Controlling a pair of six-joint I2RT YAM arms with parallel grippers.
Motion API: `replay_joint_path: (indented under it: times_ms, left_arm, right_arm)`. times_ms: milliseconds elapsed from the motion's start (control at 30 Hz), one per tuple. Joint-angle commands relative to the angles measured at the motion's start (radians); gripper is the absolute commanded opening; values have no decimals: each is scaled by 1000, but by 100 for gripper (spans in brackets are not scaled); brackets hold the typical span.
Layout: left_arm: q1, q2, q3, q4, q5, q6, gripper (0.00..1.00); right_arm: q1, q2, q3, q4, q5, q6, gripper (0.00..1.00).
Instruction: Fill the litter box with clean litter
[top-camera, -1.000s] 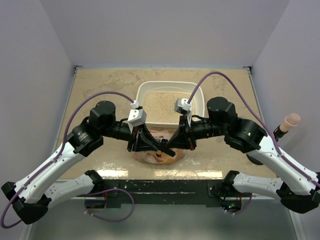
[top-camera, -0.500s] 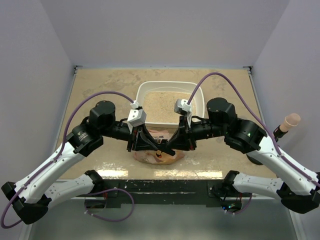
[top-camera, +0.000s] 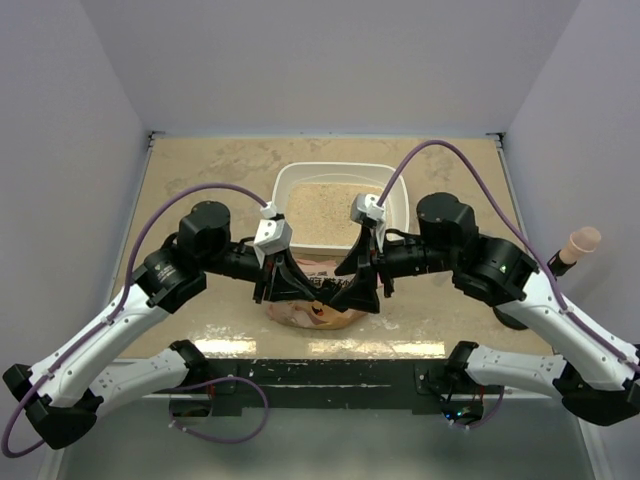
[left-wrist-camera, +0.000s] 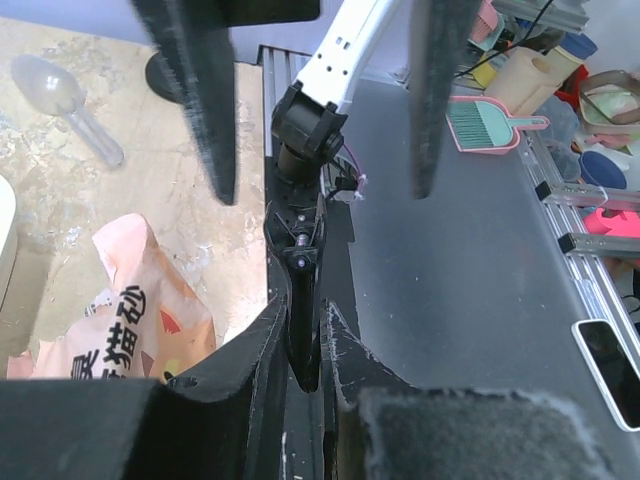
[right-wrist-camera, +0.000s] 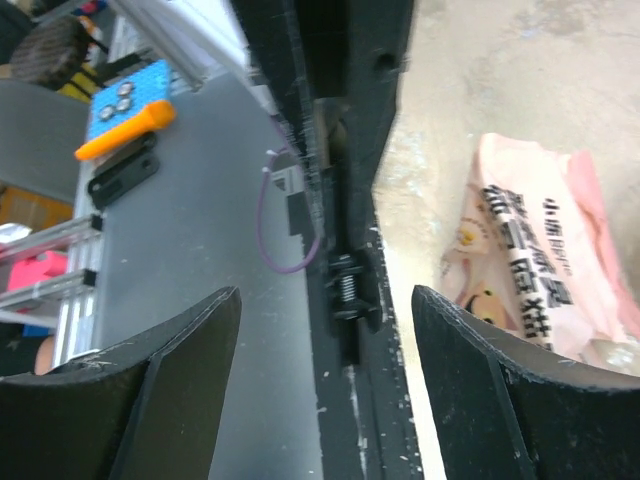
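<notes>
Jaws of right gripper (right-wrist-camera: 325, 300): were spread wide high above the bag (right-wrist-camera: 535, 250), with nothing held between them.
Jaws of left gripper (left-wrist-camera: 302, 332): were held close together with a narrow gap, and a small black thing was held in it.
Litter box (top-camera: 340, 167): white, shallow, round-cornered; was set on the tabletop (top-camera: 200, 170) just beyond the bag; judged stiff and light.
Clean litter (top-camera: 325, 205): fine pale granules were spread over the box floor; judged loose and easily spilled.
Bag: orange-pink printed film, slumped and creased; judged soft and floppy, best taken by its crumpled upper edges.
Tabletop: mottled beige, hard, somewhat glossy.
</notes>
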Motion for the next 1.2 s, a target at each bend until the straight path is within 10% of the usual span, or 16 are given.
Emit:
replay_joint_path:
  times_ms: [0, 733, 900, 1000, 1167]
  left_arm:
    - [-2, -20, 10, 17, 47, 18, 0]
    - [-2, -31, 33, -7, 36, 39, 1]
    - [0, -34, 42, -12, 33, 42, 2]
    - [-2, -34, 47, -13, 26, 47, 8]
    - [-2, -72, 74, -14, 38, 110, 43]
  right_arm:
    - [-1, 51, 65, -40, 65, -60, 74]
    - [-1, 102, 50, -8, -67, -83, 57]
    - [0, 111, 51, 7, -92, -80, 41]
    - [5, 113, 50, 3, -95, -86, 0]
    - [6, 67, 28, 21, -29, -76, 0]
